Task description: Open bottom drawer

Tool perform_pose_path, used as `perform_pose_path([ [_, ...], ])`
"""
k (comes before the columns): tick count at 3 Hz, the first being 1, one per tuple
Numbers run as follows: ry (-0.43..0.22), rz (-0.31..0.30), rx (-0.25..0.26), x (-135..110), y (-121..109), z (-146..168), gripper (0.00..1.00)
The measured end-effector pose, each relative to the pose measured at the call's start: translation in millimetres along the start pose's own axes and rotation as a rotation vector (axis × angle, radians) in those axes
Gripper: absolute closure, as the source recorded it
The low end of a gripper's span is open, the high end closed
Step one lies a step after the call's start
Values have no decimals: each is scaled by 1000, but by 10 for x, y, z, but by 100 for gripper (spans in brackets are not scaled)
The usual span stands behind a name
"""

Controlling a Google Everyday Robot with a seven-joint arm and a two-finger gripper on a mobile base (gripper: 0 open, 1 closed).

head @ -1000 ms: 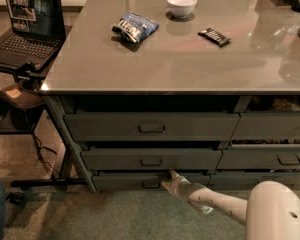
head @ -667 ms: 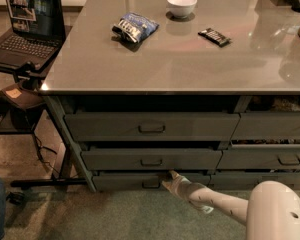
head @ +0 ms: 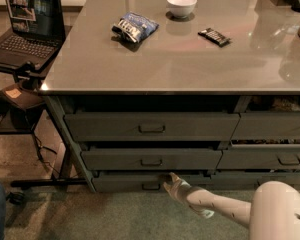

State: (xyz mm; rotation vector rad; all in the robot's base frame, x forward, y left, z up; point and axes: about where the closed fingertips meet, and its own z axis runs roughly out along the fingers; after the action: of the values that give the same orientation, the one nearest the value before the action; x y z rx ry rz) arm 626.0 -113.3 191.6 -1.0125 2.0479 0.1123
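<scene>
The bottom drawer (head: 125,182) is the slim dark grey front at the foot of the left stack, under two taller wide drawers. Its small dark pull handle (head: 151,186) sits at its centre. My gripper (head: 167,178) reaches in from the lower right on a white arm (head: 215,207). Its tip is at the drawer's upper edge, just right of the handle. The drawer front stands out a little from the frame, with a dark gap above it.
The grey countertop (head: 190,59) holds a chip bag (head: 134,26), a white bowl (head: 181,4) and a dark snack bar (head: 214,36). A laptop (head: 27,26) sits on a stand at the left. Similarly wide drawers (head: 275,159) fill the right stack. Carpet lies below.
</scene>
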Motion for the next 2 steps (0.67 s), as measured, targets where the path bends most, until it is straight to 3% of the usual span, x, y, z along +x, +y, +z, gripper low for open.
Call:
perform_pose_path([
  [1, 23, 27, 35, 144, -84, -185, 100],
  [2, 27, 34, 36, 105, -50, -308, 100],
])
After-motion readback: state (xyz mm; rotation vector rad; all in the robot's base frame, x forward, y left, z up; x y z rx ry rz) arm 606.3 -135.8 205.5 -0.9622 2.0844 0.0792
